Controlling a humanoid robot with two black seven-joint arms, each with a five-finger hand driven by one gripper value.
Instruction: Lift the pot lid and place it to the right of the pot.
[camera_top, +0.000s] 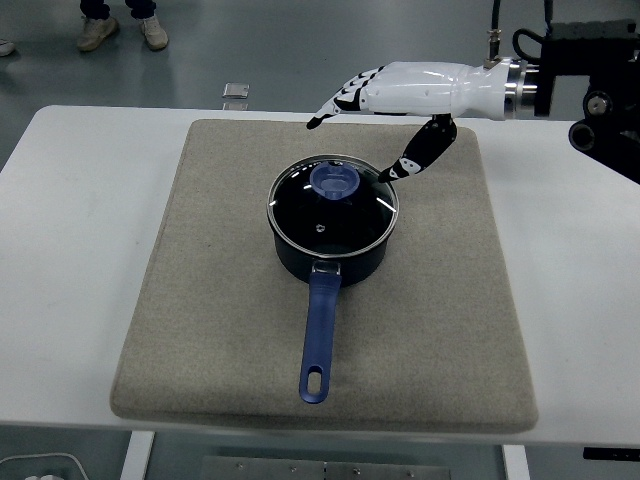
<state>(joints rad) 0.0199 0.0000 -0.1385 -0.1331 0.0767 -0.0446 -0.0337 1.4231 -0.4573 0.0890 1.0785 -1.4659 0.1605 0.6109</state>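
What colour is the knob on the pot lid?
Light blue, translucent-looking; the knob sits at the centre of the glass pot lid, clearest in the head view.

A mat (200, 300) is laid on the table (80, 200). The pot (331, 250) is set in the mat's middle, with the lid (332, 205) on top. The right hand (400, 95) is held behind the pot, to its right.
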